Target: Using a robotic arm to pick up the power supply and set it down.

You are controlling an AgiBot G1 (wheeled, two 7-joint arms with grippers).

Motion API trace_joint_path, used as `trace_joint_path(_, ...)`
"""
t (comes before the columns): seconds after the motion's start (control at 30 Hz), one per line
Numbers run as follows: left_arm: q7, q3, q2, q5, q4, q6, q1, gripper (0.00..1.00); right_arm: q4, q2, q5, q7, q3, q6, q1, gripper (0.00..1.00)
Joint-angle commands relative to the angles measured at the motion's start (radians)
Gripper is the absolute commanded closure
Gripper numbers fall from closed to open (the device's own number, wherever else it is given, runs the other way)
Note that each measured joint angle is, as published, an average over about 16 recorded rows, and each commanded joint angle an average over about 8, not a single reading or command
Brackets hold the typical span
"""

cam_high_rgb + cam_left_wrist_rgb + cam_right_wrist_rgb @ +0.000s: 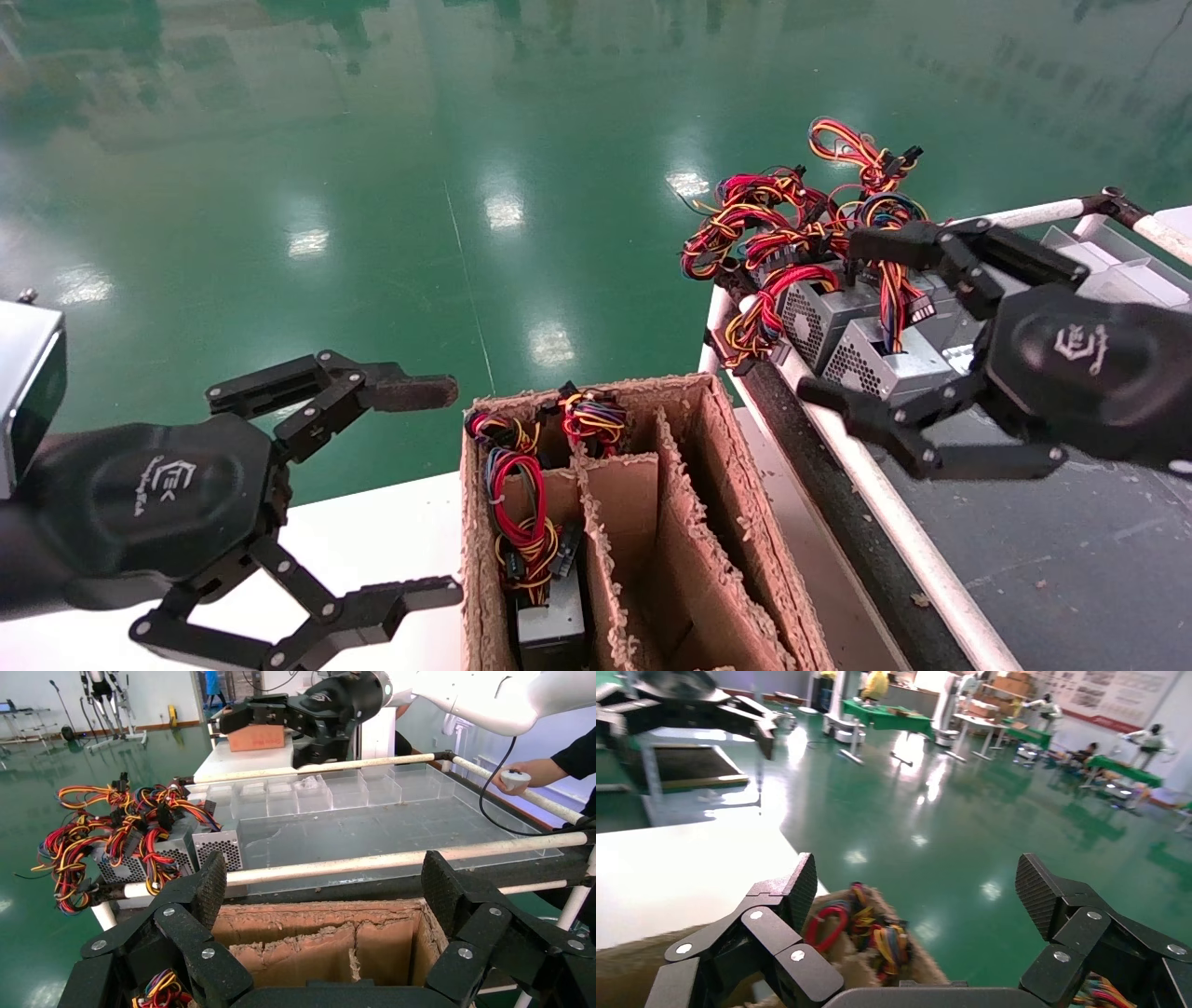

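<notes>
right gripper [843, 321] hangs with fingers spread wide right over the power supply [871, 359] on the conveyor edge, not touching it; left gripper [447, 489] idles spread beside the cardboard box [745, 522]

Not much to read here: each gripper has a white logo mark printed on its black palm, the left gripper [447, 492] with tiny lettering beside it, the right gripper [843, 317] too. Too small to make out any actual words, and the wall posters in the right wrist view are unreadable too
</notes>
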Motion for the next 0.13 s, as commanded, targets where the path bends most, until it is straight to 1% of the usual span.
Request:
trace_joint_path(0.03, 0.0, 0.0, 0.0, 0.0, 0.0, 0.0, 0.0, 0.01, 0.02, 0.0, 0.009, 0.026, -0.01, -0.015, -0.006, 0.0)
trace_joint_path(0.13, 0.0, 0.0, 0.0, 0.0, 0.0, 0.0, 0.0, 0.01, 0.029, 0.0, 0.013, 0.037, -0.014, -0.021, -0.008, 0.0)
